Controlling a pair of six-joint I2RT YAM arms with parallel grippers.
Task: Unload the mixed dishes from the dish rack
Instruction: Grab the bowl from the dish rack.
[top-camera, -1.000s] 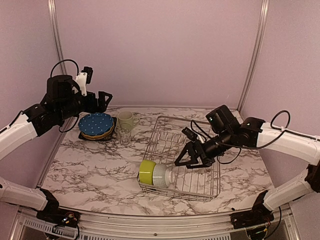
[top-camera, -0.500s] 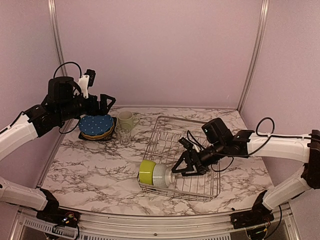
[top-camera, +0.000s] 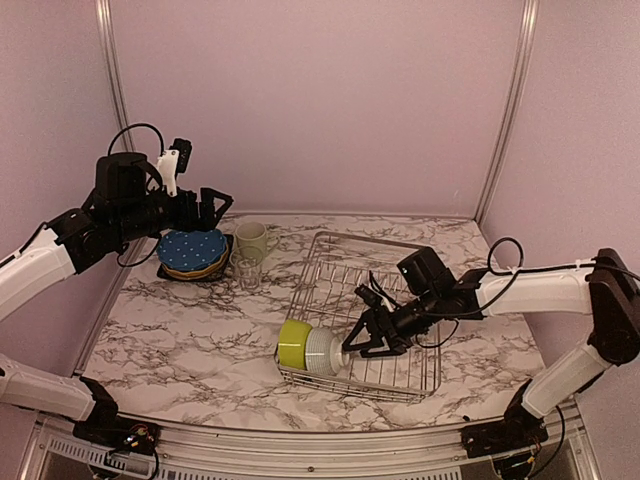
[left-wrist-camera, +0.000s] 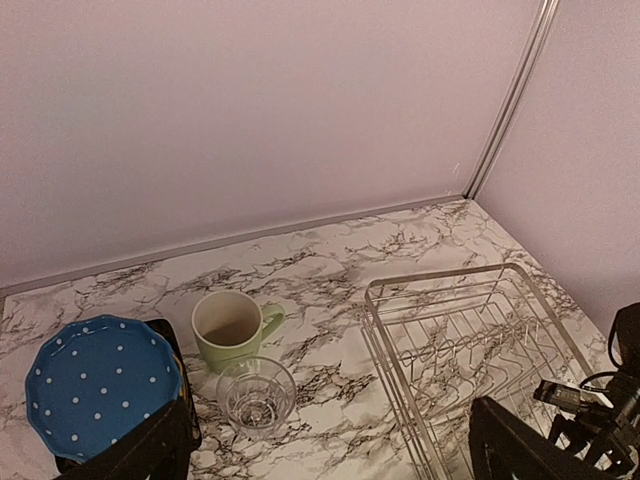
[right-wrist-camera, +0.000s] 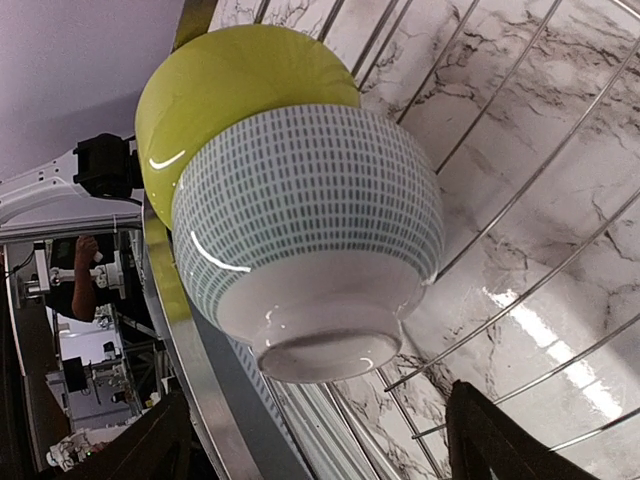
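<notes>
Both open-fingered: left end effector (top-camera: 214, 203), right end effector (top-camera: 356, 344); only right wrist view reveals dashes on white ribbed bowl (right-wrist-camera: 310, 220).

Under the blue dotted plate (top-camera: 192, 249) the stack is almost wholly covered: only the rim of an orange plate (top-camera: 193, 272) and a corner of a black plate (top-camera: 228, 255) peek out, and how many lie below cannot be told. In the right wrist view the white ribbed bowl (right-wrist-camera: 310, 230) hides most of the lime-green bowl (right-wrist-camera: 230, 80), and the dish rack (right-wrist-camera: 185, 320) runs off every edge but the left. From above, the right claw (top-camera: 356, 345) is too dark to tell whether it touches that bowl.
</notes>
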